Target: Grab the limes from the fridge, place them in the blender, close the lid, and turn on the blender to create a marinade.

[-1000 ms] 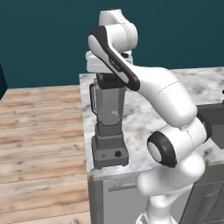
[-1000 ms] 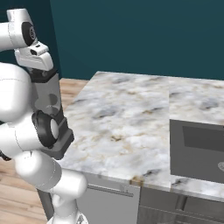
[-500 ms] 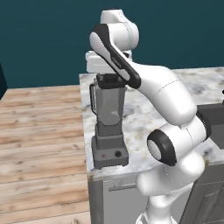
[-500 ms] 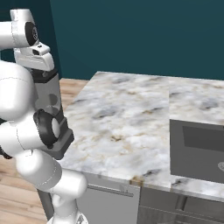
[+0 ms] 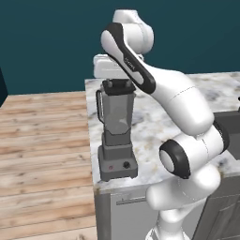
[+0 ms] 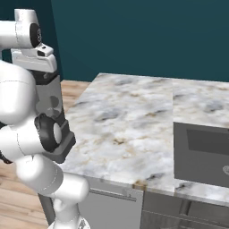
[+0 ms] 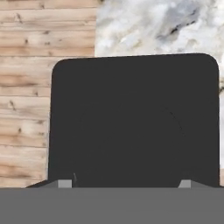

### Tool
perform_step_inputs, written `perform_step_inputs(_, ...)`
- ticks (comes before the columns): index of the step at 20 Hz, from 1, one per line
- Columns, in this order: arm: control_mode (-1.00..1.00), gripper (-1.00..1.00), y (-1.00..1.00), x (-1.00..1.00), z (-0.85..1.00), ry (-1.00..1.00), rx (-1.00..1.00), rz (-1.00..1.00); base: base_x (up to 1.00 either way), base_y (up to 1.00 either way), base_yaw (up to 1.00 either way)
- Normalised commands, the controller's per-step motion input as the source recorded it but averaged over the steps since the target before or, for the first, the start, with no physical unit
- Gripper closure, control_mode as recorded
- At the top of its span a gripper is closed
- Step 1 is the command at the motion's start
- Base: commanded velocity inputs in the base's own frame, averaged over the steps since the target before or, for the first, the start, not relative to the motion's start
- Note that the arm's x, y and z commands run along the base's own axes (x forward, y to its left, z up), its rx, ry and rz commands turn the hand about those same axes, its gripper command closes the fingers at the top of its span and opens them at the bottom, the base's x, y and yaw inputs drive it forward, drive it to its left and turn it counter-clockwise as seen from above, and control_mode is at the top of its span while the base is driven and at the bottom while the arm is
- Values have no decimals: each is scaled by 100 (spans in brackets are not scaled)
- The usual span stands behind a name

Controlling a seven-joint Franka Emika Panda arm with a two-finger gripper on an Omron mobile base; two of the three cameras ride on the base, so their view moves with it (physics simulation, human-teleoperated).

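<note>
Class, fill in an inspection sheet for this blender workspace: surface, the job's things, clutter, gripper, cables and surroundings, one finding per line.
Surface: marble counter, blender near its left front corner.
Job's things: blender upright, red button facing front; black lid on the jar's rim. Limes and fridge: nothing seen.
Clutter: nothing seen on the counter.
Gripper: gripper directly above the lid; open or shut cannot be told.
Cables: nothing seen.
Surroundings: wooden floor, teal wall, dark sink set into the counter.
</note>
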Motion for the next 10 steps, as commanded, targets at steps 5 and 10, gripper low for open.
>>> perform_step_inputs(5, -100, 100, -3, 0, 0, -10, 4, 13, 0, 0, 0)
perform_step_inputs(10, -100, 100, -4, 7, -2, -9, 4, 8, 0, 0, 0)
